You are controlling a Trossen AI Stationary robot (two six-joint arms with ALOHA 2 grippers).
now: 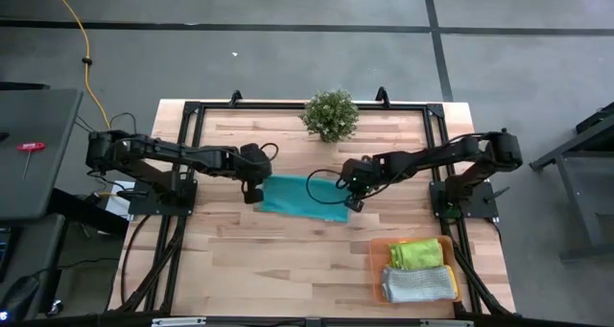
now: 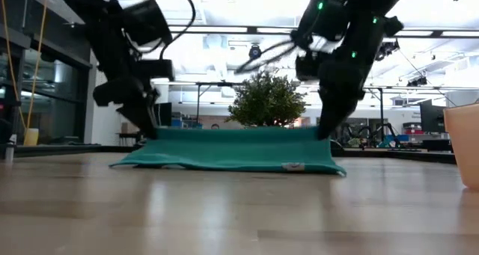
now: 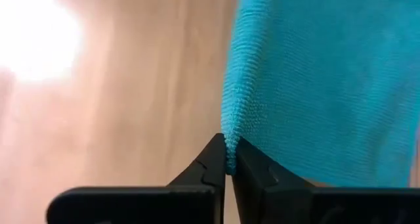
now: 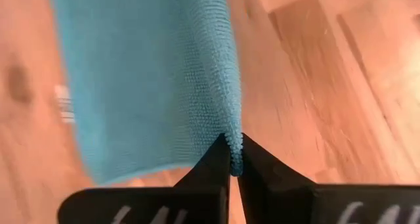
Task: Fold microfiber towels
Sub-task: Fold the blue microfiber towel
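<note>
A teal microfiber towel lies mid-table between my two grippers. Its one long edge is raised off the wood and stretched between them, while the opposite edge rests on the table. My left gripper is shut on the raised edge's left corner. My right gripper is shut on its right corner. A lime green towel and a light grey towel lie folded in the orange tray. My left gripper pinches the left corner of the teal towel's raised edge between its two fingertips, slanting down from the table's left. The corner is lifted clear and the cloth slopes down to the table. My right gripper pinches the right corner of the same edge between its fingertips, slanting down from the table's right. The edge between the two grippers runs level and nearly taut.
A small potted plant stands at the table's far edge, just behind the towel. The orange tray sits at the near right corner. Bare wood lies in front of the towel toward the near edge.
</note>
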